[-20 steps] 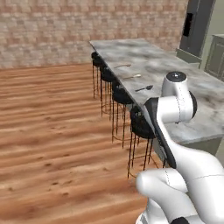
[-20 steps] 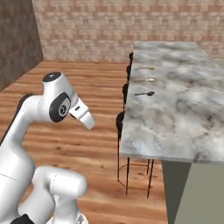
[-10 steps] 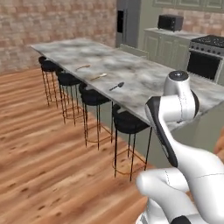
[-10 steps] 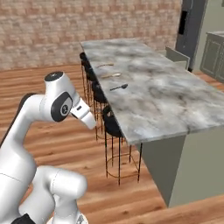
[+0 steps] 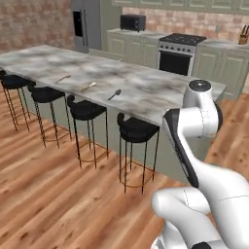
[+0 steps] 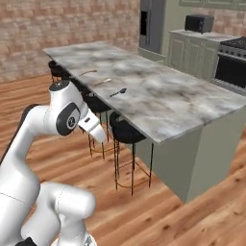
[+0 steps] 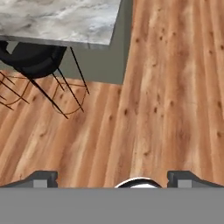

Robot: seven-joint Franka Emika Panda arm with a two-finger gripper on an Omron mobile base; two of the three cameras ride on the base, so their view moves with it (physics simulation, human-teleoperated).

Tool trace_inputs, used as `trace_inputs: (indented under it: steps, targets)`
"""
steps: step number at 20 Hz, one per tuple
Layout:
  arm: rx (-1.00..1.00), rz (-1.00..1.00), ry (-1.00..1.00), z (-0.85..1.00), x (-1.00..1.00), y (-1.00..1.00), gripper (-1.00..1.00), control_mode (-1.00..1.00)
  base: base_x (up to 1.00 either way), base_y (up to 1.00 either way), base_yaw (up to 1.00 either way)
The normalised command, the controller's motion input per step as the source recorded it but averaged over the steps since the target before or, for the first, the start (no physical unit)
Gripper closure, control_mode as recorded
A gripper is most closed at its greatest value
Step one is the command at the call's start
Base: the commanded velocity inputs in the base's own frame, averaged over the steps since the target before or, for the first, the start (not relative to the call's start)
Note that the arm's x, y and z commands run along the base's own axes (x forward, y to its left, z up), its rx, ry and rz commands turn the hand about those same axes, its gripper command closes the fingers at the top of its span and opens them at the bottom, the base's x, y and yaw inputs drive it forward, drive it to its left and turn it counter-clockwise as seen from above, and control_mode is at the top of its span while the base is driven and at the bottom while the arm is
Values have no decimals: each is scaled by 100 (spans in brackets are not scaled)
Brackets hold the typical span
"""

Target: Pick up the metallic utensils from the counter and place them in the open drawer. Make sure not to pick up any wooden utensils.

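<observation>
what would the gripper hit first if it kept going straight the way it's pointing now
Most likely the wooden floor. In the hand view the open gripper looks down at bare planks straight ahead, with the counter and a black stool off to one side. Depth is unclear, but nothing seems to lie between.

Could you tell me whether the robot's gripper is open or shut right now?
Open. In the hand view the two dark fingertips of the gripper stand far apart, with bare wooden floor between them.
</observation>
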Motion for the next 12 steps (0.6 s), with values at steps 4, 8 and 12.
trace_inputs:
  steps: [4,8,12]
  targets:
    - [0,0,0,0,0,0,-100,100,25,100,-52]
    - [0,0,0,0,0,0,-100,100,36,100,-55]
    - [0,0,0,0,0,0,-100,100,68,100,-41]
